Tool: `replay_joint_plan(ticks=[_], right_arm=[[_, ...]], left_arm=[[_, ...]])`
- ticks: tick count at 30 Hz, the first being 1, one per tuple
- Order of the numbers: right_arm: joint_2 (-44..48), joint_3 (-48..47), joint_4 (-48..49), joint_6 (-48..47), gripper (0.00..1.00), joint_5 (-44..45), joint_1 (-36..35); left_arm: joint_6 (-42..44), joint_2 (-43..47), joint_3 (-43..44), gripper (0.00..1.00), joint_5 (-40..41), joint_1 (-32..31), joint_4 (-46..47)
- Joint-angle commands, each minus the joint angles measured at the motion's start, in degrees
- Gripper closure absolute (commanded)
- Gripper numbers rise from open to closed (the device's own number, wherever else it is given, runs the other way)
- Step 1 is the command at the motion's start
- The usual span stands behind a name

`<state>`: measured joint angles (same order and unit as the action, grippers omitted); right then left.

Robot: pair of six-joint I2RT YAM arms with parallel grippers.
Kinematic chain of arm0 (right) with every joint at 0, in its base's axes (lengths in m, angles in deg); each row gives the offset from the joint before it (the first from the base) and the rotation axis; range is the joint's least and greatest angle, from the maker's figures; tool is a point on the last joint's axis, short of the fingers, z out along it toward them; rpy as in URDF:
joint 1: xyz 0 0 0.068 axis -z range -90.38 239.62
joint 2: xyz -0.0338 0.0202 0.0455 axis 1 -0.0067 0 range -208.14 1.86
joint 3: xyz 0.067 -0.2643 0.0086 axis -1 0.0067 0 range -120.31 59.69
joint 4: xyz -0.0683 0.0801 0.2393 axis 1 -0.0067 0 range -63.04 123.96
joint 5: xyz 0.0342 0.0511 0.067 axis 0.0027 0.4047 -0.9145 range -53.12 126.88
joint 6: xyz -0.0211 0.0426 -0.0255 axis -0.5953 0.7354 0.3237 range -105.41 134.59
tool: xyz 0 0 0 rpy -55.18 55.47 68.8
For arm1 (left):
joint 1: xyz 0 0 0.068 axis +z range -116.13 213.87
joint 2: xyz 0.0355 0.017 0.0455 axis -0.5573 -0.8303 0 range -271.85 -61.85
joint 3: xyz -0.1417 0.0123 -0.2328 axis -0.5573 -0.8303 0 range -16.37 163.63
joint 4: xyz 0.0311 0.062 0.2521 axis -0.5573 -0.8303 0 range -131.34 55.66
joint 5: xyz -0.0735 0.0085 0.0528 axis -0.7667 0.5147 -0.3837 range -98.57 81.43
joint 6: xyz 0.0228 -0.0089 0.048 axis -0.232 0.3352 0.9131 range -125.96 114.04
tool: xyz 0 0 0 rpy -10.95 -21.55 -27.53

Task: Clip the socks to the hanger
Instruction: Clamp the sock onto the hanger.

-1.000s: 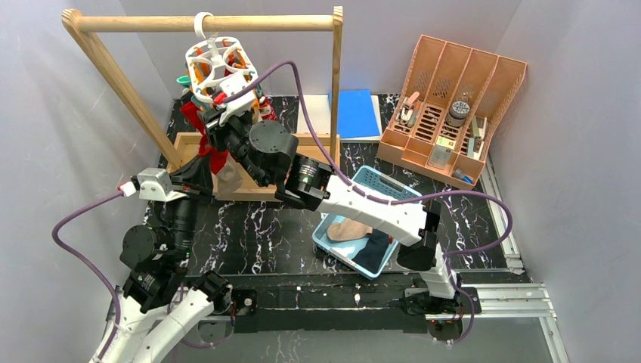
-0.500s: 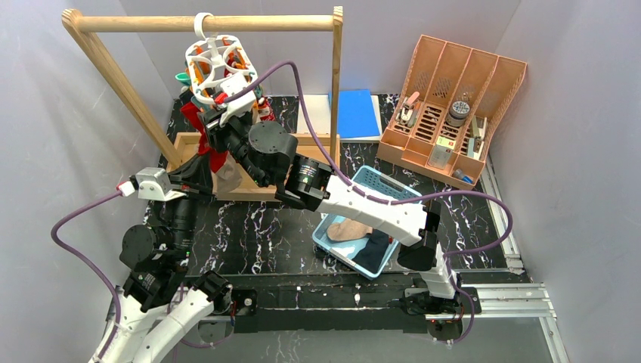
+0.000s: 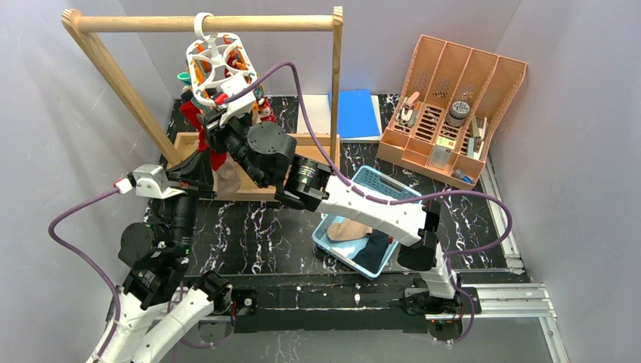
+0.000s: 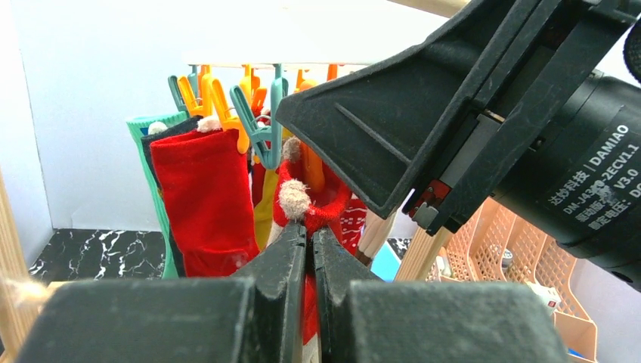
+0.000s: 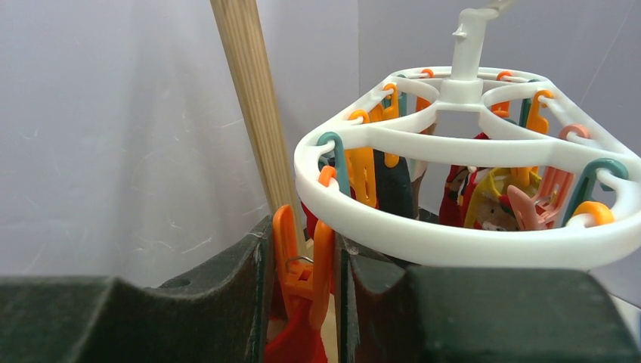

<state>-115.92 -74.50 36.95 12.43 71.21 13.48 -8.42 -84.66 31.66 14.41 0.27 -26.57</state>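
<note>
The white ring hanger hangs by its hook from the wooden rail, with several socks clipped under it. My right gripper is just below the ring. In the right wrist view its fingers press both handles of an orange clip under the hanger ring. My left gripper is shut on a red sock with a beige pom-pom and holds its cuff up at that clip. Another red sock hangs to the left. In the top view the left gripper is under the right one.
The light wooden rail frame stands over a wooden tray. A blue basket holds a tan sock and a navy sock. An orange desk organiser and a blue folder are at the back right.
My left wrist has shifted slightly left and up with the red sock. The right gripper and the hanger have stayed in place.
</note>
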Motion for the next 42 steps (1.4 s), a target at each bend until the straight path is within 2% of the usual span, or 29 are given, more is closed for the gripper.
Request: replay_joint_plan(ticks=[1,7,13,15,19,21,25,30,34,39,42], right_arm=[[2.94,0.20,0.48,1.45,0.99,-0.40,-0.33],[3.94,0.82,-0.26,2.61,0.96,-1.00,-0.29],[4.52,0.12,-1.59,4.53,0.55,-1.61,-0.33],[5.06,0.11,-2.04,5.26,0.45,-1.89,-0.34],[6.48,0.07,-2.89,6.85,0.32,-4.49,-0.35],[7.40,-0.11,-5.40,7.82,0.21,-6.35,-0.40],[9.79,0.44,-7.82,10.03,0.04,-9.44,-0.39],[15.47,6.15,-8.68,13.57,0.01,-11.62,-0.38],[22.26,13.78,-8.53,15.48,0.01,-11.22,-0.41],[33.02,27.29,-5.16,17.93,0.01,-11.14,-0.41],[35.22,29.15,-6.74,18.12,0.01,-11.92,-0.38]], left_arm=[[-0.93,-1.03,2.30,1.00,-0.73,-0.23,3.48],[-0.79,-1.02,2.53,1.00,-0.66,-0.23,3.40],[-0.67,-1.19,2.86,1.00,-1.05,-0.23,2.71],[-0.54,-1.19,2.78,1.00,-1.01,-0.23,2.45],[-0.45,-1.31,2.68,1.00,-1.31,-0.23,2.04],[-0.36,-1.36,2.76,1.00,-1.72,-0.23,1.76],[-0.35,-1.59,2.96,0.86,-2.33,-0.23,1.74],[0.09,-2.63,4.25,0.73,-4.43,-0.23,0.05],[1.60,-3.07,6.76,0.49,-7.82,-0.23,-3.97],[2.06,-3.01,8.68,0.03,-13.25,-0.23,-7.41],[2.10,-2.39,8.64,0.02,-15.27,-0.23,-10.05]])
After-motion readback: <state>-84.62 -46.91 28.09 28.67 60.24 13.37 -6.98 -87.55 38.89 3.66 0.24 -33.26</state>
